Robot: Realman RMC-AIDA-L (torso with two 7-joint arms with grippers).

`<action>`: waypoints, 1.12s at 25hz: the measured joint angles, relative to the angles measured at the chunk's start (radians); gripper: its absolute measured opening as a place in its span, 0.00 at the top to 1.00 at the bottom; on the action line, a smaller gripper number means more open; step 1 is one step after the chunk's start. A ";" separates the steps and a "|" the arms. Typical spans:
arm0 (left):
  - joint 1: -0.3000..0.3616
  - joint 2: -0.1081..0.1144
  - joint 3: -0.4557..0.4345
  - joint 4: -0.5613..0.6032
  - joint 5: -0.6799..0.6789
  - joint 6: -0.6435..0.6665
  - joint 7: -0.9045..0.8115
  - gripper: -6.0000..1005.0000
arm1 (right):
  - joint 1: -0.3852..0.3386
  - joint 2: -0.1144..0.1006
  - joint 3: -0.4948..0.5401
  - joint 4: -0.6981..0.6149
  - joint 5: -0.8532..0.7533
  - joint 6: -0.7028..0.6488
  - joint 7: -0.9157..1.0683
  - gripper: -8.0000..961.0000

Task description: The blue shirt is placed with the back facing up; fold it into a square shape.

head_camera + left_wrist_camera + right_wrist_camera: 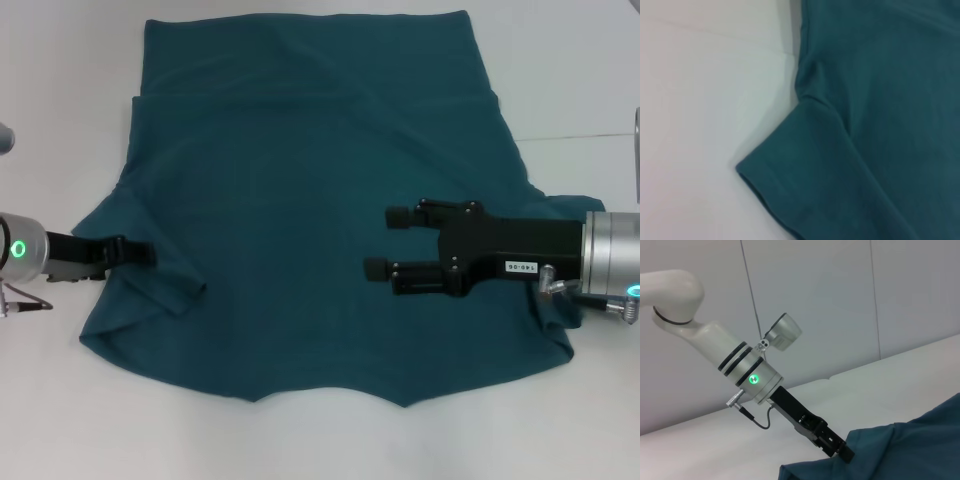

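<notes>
At the left side of the head view, the left gripper (135,252) is seen low over the white table (60,400). Its black tip is set right at the edge of the blue shirt (300,250), by the left sleeve (150,285). Its fingers are apart, but it cannot be told if any cloth is caught between them. In the right wrist view the same left gripper (842,452) is seen from the far side, and its tip is touching the shirt's edge (880,450).

In the left wrist view only the sleeve (790,185) and part of the shirt's body are shown, lying flat on the table (700,125).

The shirt is spread out in the middle of the table. Its straight edge is on the far side, and its curved edge is on the near side. A soft fold line is seen across it near the far end.

On the right, the right gripper (388,242) is held above the right half of the shirt. It points toward the middle of the cloth. Its two fingers (400,216) are spread apart, and nothing is held between them. The right edge of the shirt is partly hidden under the right arm.
</notes>
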 joint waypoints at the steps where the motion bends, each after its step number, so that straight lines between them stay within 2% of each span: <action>1: 0.000 0.000 0.000 0.000 0.000 0.000 0.000 0.18 | 0.000 0.000 0.000 0.000 0.000 0.000 0.000 0.08; 10: -0.019 0.000 -0.001 -0.036 -0.001 -0.046 0.003 0.17 | 0.002 0.001 0.000 0.001 0.000 -0.001 -0.001 0.08; 28: -0.024 -0.031 -0.006 -0.056 -0.102 -0.139 0.105 0.17 | 0.004 0.001 0.000 0.001 0.000 -0.002 0.008 0.08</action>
